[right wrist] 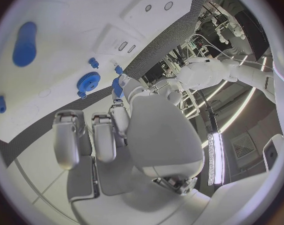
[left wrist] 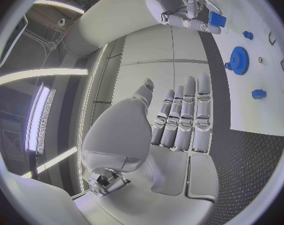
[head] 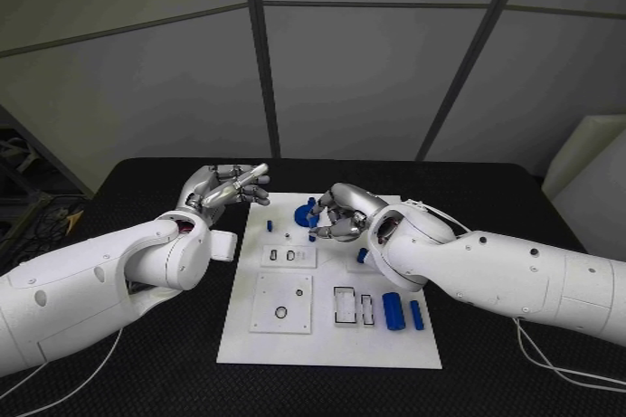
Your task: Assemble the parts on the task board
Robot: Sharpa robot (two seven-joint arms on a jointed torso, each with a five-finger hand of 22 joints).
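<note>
The right hand (head: 342, 213) is pinching a small blue block (left wrist: 217, 19), with the toothed blue gear (head: 306, 214) lying just beside its fingertips. The left hand (head: 226, 189) is hovering with straight fingers, holding nothing, off the edge of the smooth white task board (head: 327, 345).

The right hand (head: 342, 213) partly hides the blue gear (head: 306, 214); its grip on a blue part cannot be confirmed.

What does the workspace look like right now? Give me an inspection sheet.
Surface: black table, white board in the middle.
Job's things: blue gear on the board by the right hand; long blue parts at its near right.
Clutter: nothing seen.
Hands: left hand open, beside the board; right hand curled over the board, small blue part at its fingertips, hold unclear.
Cables: white cable on the table.
Surroundings: grey wall panels.
</note>
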